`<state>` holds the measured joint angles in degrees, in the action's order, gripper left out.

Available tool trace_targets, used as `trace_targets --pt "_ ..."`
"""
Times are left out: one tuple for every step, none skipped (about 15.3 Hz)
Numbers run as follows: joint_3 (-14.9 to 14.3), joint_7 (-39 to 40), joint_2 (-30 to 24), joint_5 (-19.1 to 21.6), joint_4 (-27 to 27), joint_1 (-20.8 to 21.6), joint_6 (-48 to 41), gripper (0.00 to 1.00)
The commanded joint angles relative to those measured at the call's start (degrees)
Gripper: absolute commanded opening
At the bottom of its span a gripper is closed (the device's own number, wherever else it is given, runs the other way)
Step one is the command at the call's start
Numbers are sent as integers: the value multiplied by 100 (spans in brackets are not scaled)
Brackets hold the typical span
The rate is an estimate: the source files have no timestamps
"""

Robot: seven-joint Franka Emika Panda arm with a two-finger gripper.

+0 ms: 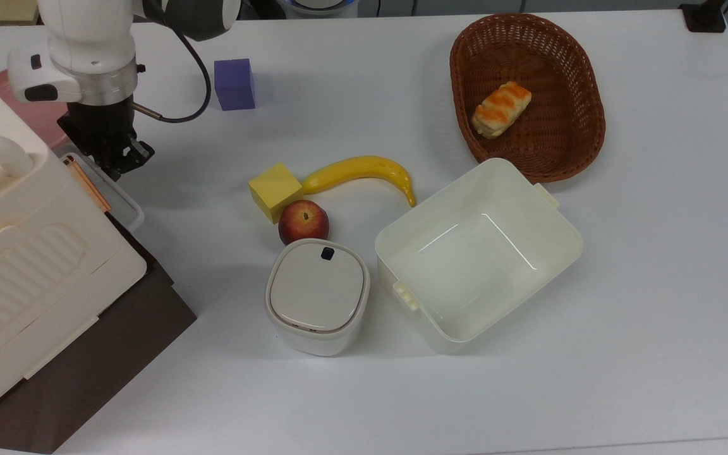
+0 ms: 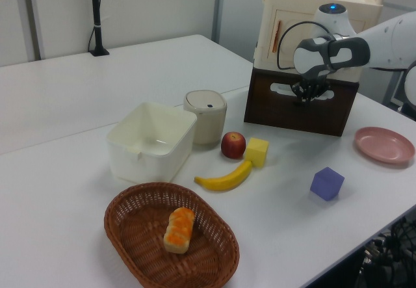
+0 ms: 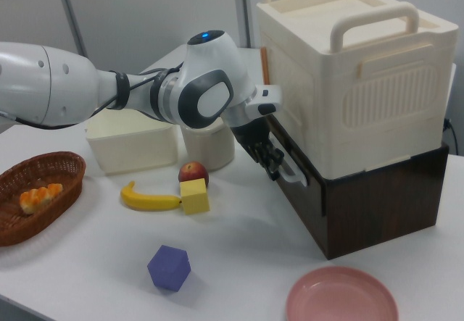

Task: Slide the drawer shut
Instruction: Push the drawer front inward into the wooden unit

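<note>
White handle [image 3: 292, 170] w/ gripper [image 3: 270, 160] on it; pink plate [image 3: 341, 296] nearby

Your white Panda arm [image 3: 58, 82] reaches in from the right view's left, its grey-capped wrist joint [image 3: 206, 96] bent so the black two-finger tool [image 3: 270, 163] slants down toward the big cream ribbed case [image 3: 348, 74]. In the top view the tool [image 1: 116, 158] hangs straight below the white wrist flange [image 1: 86, 69], just beside the case's long front side. In the left view the tool [image 2: 309, 95] sits in front of the dark brown panel below the case. A black cable [image 1: 193, 95] loops off the wrist.
</note>
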<state>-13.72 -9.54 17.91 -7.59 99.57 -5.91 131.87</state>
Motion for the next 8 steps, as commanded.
trace_targets --pt "-51 84 73 143 -192 -59 137 0" --pt "-51 84 73 179 -201 -68 137 0" --pt "-51 93 73 240 -201 -77 137 0" --pt "-78 101 73 293 -201 -77 137 0" --pt "-113 102 73 302 -210 -86 137 0" --pt "-113 110 64 302 -210 -86 137 0" --pt "-113 110 64 311 -210 -77 137 0" --pt "-113 119 64 302 -210 -77 137 0"
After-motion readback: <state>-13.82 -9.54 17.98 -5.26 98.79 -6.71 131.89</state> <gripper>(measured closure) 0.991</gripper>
